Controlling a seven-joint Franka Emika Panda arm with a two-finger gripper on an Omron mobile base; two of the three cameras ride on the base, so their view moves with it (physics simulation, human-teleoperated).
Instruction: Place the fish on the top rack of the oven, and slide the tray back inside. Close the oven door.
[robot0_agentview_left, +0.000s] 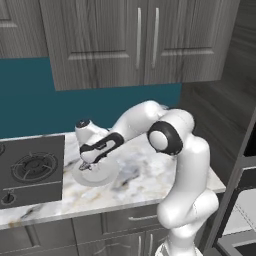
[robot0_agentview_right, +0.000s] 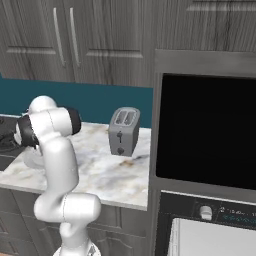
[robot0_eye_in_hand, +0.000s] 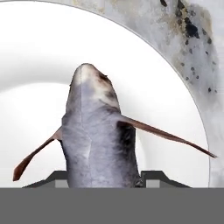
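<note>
Two fingertips (robot0_eye_in_hand: 151, 178) flank the fish (robot0_eye_in_hand: 94, 131) on the plate (robot0_eye_in_hand: 166, 100).

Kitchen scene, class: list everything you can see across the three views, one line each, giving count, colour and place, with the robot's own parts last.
fish: one, grey, on the plate between the finger tips.
plate: one, white, on the counter.
counter: one, marbled white.
stove: one, dark, left on the counter.
toaster: one, silver, beside the oven.
oven: one, black cavity, right.
tray: one, light grey, below the cavity.
cabinets: dark grey, above.
gripper: one, closing round the fish.
</note>
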